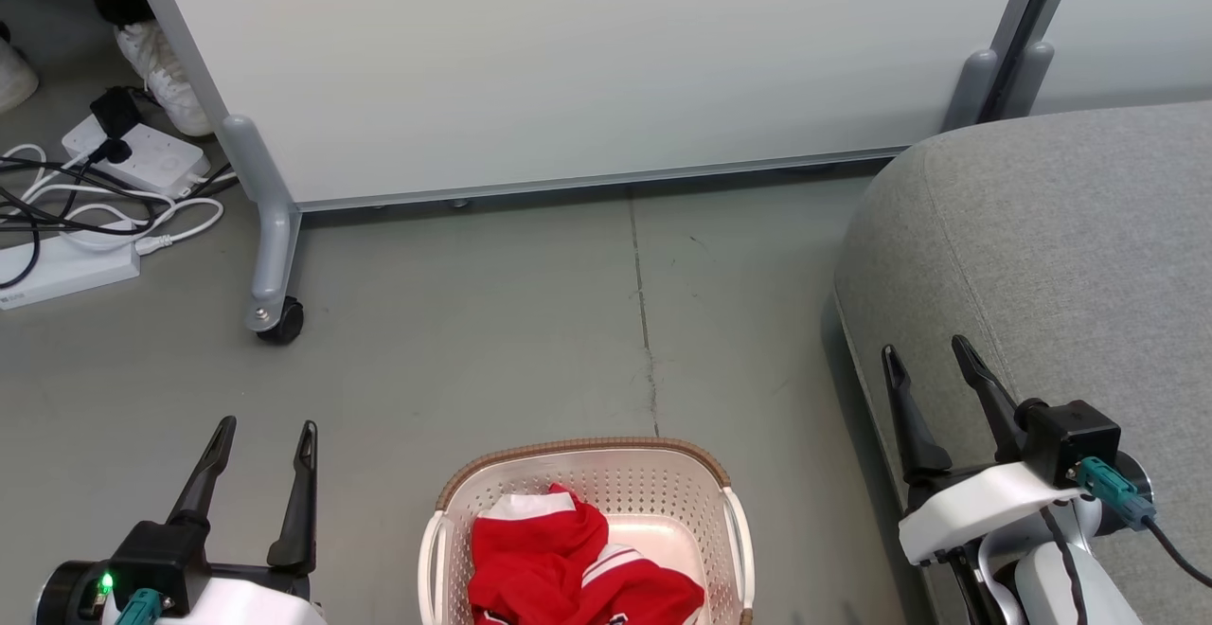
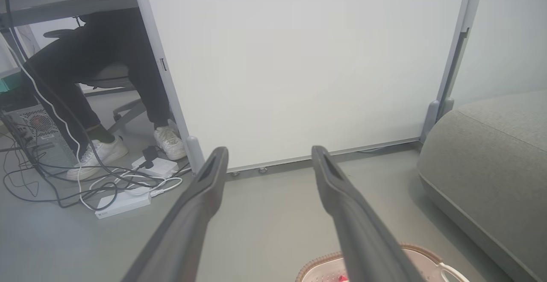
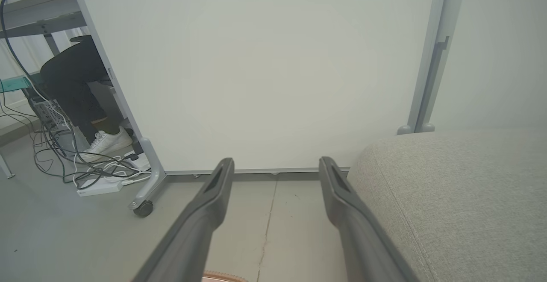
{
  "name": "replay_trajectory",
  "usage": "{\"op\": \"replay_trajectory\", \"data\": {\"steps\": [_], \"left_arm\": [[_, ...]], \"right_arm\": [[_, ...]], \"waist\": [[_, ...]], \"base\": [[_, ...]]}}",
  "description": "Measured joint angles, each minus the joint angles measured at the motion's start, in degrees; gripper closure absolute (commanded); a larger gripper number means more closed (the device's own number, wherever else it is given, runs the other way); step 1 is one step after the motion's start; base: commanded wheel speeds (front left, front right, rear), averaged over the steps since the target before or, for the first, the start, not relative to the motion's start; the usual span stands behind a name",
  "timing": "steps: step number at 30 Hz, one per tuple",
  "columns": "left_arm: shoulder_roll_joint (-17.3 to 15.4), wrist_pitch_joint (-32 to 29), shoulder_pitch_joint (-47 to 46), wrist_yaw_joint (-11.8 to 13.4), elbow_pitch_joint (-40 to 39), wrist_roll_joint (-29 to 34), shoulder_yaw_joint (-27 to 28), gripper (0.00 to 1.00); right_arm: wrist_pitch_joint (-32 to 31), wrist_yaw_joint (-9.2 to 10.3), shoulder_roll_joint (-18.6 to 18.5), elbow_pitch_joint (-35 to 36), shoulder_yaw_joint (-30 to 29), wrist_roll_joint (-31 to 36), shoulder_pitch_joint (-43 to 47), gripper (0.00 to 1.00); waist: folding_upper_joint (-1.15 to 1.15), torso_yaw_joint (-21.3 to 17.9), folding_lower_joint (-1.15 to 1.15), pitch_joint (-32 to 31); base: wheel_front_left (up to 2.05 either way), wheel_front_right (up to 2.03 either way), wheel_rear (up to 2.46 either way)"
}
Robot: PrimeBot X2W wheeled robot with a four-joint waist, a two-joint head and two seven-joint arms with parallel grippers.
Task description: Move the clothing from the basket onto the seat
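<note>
Two grippers stand spread wide, each with nothing between its fingers and touching nothing. The left gripper (image 1: 267,426) hovers over the grey floor (image 1: 473,322). The right gripper (image 1: 923,348) hangs above the near edge of the seat (image 1: 1051,246), whose grey cushion runs on ahead of it and to its right.

Ahead of both grippers a white partition panel (image 1: 568,66) stands across the floor, its wheeled foot (image 1: 281,320) straight ahead of the left gripper. Farther ahead and to that gripper's left lie power strips (image 1: 142,156) in a tangle of cables (image 1: 57,213), with a person's white shoe (image 1: 170,80) beside the panel's edge.

Between the two grippers, and behind their fingertips, the basket (image 1: 587,446) sits on the floor, well apart from both. The clothing (image 1: 554,559) lies crumpled inside it, red with white bands, heaped toward the side nearer the left gripper.
</note>
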State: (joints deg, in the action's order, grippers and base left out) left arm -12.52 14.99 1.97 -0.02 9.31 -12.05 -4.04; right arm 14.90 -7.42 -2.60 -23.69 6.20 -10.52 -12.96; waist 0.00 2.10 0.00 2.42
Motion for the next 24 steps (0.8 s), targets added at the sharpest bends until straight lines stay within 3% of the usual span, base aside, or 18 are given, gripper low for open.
{"op": "replay_trajectory", "data": {"steps": [11,18,24], "left_arm": [[0.11,0.0,-1.2,-0.53,0.32,0.31,0.49,0.0],[-0.01,0.0,-5.51,-2.81,0.33,1.27,-1.08,0.0],[0.47,-0.03,-12.34,-5.83,5.31,1.42,-6.24,0.0]], "right_arm": [[0.01,0.0,0.0,0.57,-0.03,-0.42,-0.72,0.0],[0.08,0.0,-0.02,2.79,-0.25,-0.57,-2.83,0.0],[0.09,0.0,-0.05,6.94,0.08,-0.97,-5.71,0.0]], "waist": [[0.0,-0.22,0.0,1.28],[0.0,-0.65,0.0,4.45],[0.0,-1.82,0.0,9.81]], "base": [[0.0,0.0,0.0],[0.0,0.0,0.0],[0.0,0.0,0.0]]}}
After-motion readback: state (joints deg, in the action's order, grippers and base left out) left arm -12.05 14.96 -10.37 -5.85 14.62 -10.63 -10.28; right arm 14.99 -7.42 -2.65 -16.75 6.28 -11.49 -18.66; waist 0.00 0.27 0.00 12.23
